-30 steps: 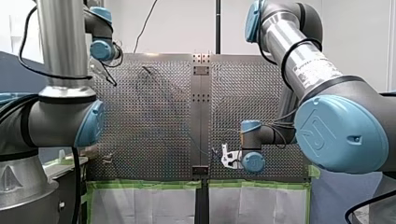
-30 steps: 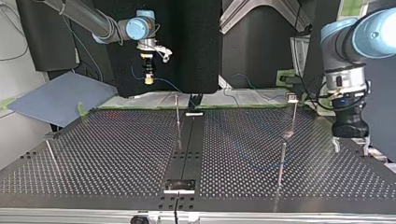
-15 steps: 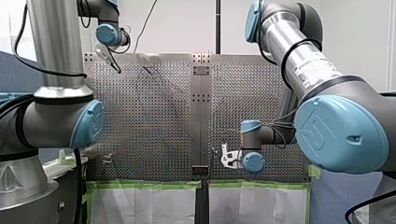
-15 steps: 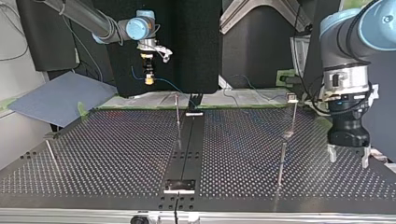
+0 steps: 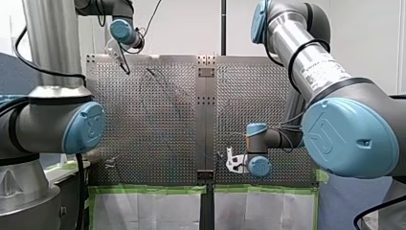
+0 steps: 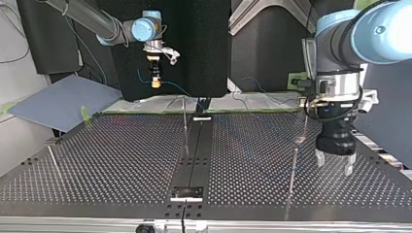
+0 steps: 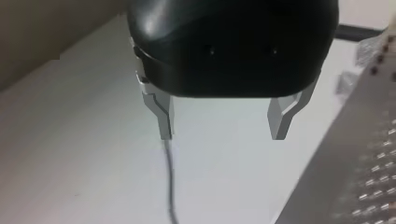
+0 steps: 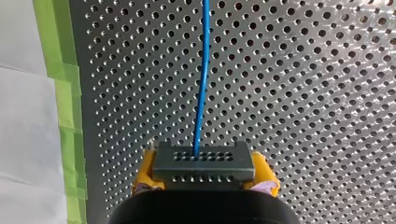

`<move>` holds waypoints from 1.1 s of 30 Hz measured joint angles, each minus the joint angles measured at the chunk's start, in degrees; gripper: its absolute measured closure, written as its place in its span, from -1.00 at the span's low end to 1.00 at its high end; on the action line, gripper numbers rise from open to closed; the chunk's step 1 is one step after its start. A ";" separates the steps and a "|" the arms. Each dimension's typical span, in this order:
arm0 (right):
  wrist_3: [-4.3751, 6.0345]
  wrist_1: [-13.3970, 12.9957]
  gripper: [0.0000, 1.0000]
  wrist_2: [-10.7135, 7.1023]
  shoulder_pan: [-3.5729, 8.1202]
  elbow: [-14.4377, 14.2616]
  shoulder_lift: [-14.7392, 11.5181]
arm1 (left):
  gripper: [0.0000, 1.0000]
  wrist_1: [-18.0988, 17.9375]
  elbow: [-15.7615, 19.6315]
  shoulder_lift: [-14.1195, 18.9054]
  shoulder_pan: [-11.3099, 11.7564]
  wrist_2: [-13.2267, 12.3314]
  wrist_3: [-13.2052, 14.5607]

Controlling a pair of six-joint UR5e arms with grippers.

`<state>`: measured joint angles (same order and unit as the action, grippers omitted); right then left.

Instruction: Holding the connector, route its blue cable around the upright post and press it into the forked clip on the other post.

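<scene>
Your right hand (image 8: pixel 204 170) is closed on the connector (image 8: pixel 204 158), its yellow pads (image 8: pixel 145 170) clamping the two short ends of the dark block. The blue cable (image 8: pixel 201 84) leaves the connector's face and runs straight ahead over the perforated worktop (image 8: pixel 303 93), well clear of the green tape (image 8: pixel 60 70) along its edge. In the top view that hand hangs well above the worktop's far edge, at the view's left.

Your left hand (image 7: pixel 222 133) is spread wide, metal fingers (image 7: pixel 161 112) apart with nothing between them. In the top view it hovers just over the worktop, near the posts at the view's right.

The connector looks small, rigid and light, so the present hold on its sides should serve; keep it there and off the cable. The cable is likely thin and limp: expect it to sag when slack and to kink if you drag it hard around the upright post (image 6: pixel 184 119).

The far post at the right (image 6: pixel 305 124) carries what looks like the forked clip (image 6: pixel 304 102), though it is too small to be sure. Pressing in will probably need the cable held taut close beside the fork.
</scene>
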<state>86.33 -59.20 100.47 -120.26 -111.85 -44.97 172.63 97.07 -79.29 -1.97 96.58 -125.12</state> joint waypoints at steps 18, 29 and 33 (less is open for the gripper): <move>-0.01 0.31 1.00 -0.02 -0.09 0.00 0.00 | -1.00 8.82 -0.87 -1.83 -3.81 1.83 8.83; 0.00 0.26 1.00 -0.01 -0.13 -0.01 0.00 | -1.00 14.11 -1.90 -3.51 -3.60 2.31 14.13; 0.00 0.18 1.00 -0.03 -0.16 0.00 0.00 | -1.00 16.10 -1.90 -3.51 -3.58 2.23 16.11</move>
<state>86.33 -59.02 100.44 -120.42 -111.85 -44.97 188.73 95.17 -82.80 -5.55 98.81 -109.02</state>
